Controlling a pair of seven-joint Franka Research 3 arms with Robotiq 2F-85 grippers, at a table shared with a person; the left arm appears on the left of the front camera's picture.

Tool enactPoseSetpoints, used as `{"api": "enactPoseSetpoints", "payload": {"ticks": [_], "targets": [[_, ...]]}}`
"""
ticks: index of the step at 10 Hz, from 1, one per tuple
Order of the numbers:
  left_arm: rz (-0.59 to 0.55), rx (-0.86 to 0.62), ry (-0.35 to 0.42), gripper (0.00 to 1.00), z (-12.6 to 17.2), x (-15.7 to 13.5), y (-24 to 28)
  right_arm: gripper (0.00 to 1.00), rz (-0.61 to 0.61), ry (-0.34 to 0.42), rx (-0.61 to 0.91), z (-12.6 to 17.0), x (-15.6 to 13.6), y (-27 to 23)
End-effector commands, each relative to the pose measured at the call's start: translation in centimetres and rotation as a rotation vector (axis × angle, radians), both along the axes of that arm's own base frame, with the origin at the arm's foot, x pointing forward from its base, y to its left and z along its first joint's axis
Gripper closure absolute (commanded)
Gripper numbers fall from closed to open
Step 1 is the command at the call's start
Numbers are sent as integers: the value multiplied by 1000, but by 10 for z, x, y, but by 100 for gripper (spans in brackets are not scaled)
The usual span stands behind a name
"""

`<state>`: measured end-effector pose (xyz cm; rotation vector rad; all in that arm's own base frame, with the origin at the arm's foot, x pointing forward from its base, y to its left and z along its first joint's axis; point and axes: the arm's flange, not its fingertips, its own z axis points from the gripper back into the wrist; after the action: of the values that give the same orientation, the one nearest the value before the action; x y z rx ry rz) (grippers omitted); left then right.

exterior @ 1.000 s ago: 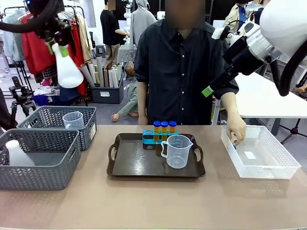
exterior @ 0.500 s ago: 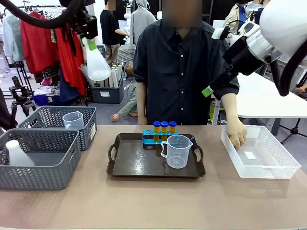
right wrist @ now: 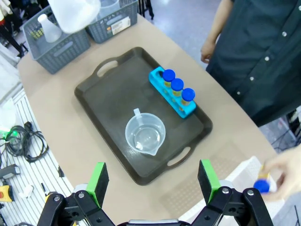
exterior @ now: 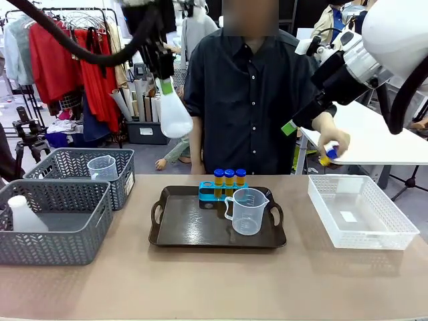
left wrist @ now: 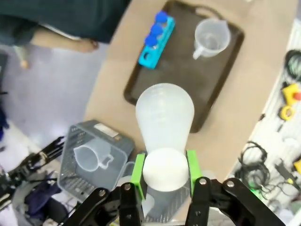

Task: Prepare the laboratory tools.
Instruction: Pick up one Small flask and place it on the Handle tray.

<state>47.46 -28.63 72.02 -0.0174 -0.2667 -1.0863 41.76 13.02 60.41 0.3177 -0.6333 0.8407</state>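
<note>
Hanging high over the table's far left part, the left gripper (left wrist: 164, 165) pinches the neck of the flask (exterior: 175, 114) between its green pads (left wrist: 138, 168), the wide base pointing down toward the tray (exterior: 175, 227). The flask is in the air, clear of everything below it. The right gripper (right wrist: 153, 181) is raised at the right with its jaws spread wide and nothing between them. On the dark tray at the table's middle, three tubes (exterior: 229, 178) stand in a blue rack (exterior: 212, 191) at the far edge, and a beaker (exterior: 248, 210) stands just near of the rack, toward the tray's right end. The person's hand (exterior: 328, 137) is lifted above the far end of the bin (exterior: 364, 212) at the right, holding a fourth tube (exterior: 328, 156). At the left are two baskets (exterior: 53, 221): the far one holds a second beaker (exterior: 101, 168), the near one a white bottle (exterior: 25, 215).
</note>
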Motion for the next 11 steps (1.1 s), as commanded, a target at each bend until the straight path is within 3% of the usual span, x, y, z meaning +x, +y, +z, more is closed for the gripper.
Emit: {"api": "enactPoseSetpoints", "payload": {"ticks": [1, 4, 8, 11], "targets": [[-88, 23, -18, 100, -29, -11, 2, 0, 6, 1, 13, 0, 0, -1], [-180, 25, 5, 100, -85, -2, -5, 0, 6, 1, 13, 0, 0, -1], [-256, 20, -43, 100, -154, 29, -6, 0, 6, 1, 13, 0, 0, -1], [-285, 34, 3, 100, -200, 51, -10, 0, 6, 1, 13, 0, 0, -1]]}}
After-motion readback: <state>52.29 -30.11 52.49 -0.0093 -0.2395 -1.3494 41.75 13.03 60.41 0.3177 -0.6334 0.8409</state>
